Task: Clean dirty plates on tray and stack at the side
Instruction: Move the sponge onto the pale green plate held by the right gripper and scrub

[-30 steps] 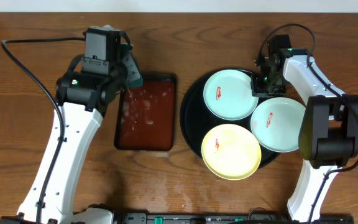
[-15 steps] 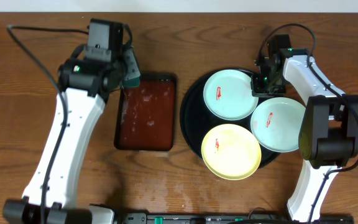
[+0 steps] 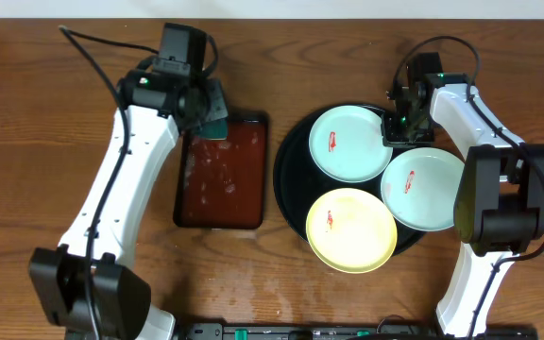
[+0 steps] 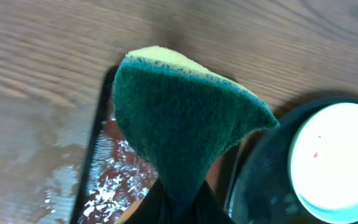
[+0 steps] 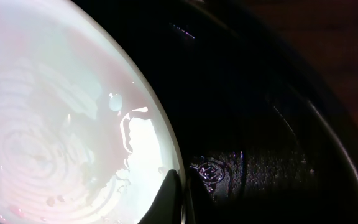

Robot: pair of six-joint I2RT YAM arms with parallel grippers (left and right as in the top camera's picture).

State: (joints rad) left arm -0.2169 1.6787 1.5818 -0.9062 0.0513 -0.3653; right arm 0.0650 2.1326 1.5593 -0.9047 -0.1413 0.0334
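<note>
The left gripper (image 3: 212, 106) pinches a sponge (image 4: 185, 124) over the brown tray's (image 3: 223, 179) far corner. On the black tray (image 3: 286, 179) lie the far mint plate (image 3: 349, 142), near mint plate (image 3: 425, 189) and yellow plate (image 3: 352, 229). The right gripper (image 3: 399, 124) sits at the far mint plate's rim; I cannot tell whether it grips.

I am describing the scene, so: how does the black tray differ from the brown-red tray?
The black tray is round and carries three plates; the brown-red tray is rectangular, narrower, and holds only wet reddish residue. Both lie flat on the wooden table.
</note>
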